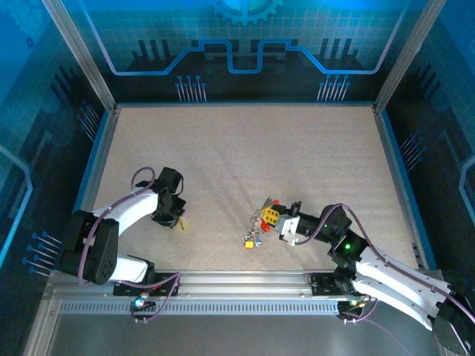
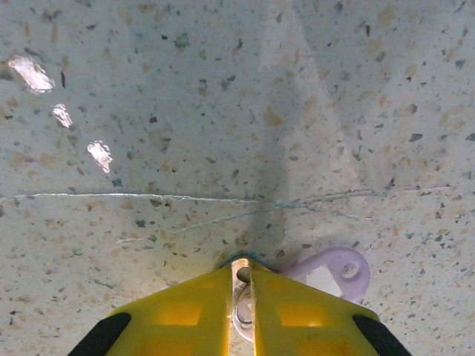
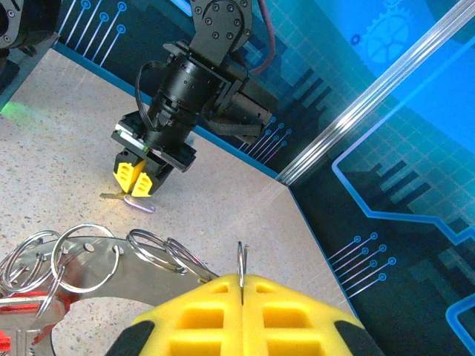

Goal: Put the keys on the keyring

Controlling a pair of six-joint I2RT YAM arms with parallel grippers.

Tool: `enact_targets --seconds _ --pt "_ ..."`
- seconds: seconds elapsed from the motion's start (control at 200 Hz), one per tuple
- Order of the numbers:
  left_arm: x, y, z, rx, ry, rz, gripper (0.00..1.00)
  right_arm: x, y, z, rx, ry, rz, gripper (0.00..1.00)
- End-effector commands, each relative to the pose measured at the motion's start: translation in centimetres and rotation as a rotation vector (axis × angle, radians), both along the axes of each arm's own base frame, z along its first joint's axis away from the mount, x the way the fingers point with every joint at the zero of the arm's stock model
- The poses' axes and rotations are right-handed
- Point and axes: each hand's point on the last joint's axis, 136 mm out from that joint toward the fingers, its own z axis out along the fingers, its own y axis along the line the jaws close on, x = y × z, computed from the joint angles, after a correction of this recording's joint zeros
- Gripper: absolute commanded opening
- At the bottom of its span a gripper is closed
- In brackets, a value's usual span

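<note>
While the right gripper pinches a keyring loop, the left gripper clamps a purple key.

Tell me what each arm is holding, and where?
Left gripper pinches the purple key beside its head; right gripper pinches a thin ring on the keyring.

right gripper: pinches thin ring | left gripper: at pale key

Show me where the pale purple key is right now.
In the left wrist view the pale purple key lies on the table under the left claw, its head poking out right of the yellow fingertips.
</note>
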Motion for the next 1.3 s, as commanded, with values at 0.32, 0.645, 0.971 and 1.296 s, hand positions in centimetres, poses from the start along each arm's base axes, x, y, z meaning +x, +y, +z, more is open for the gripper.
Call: enact_targets --seconds 0.32,0.645,0.971,1.296 --pt "2.2 0.0 1.2 0.028 -0.055 -0.025 0.21 0.0 -0.2 1.8 0.039 -0.055 -0.002 0.00" --pt "1.5 -0.4 0.7 0.003 -0.040 -0.040 0.28 0.0 -0.2 1.7 0.037 -0.054 -0.002 0.00" --pt "-0.6 -1.4 0.0 -0.032 -0.005 0.000 0.36 0.0 -0.1 1.6 0.033 -0.050 0.006 0.00" --pt "0.8 -1.2 -0.5 0.021 -0.021 -0.049 0.17 0.0 -0.3 1.9 0.039 -0.057 -0.003 0.00"
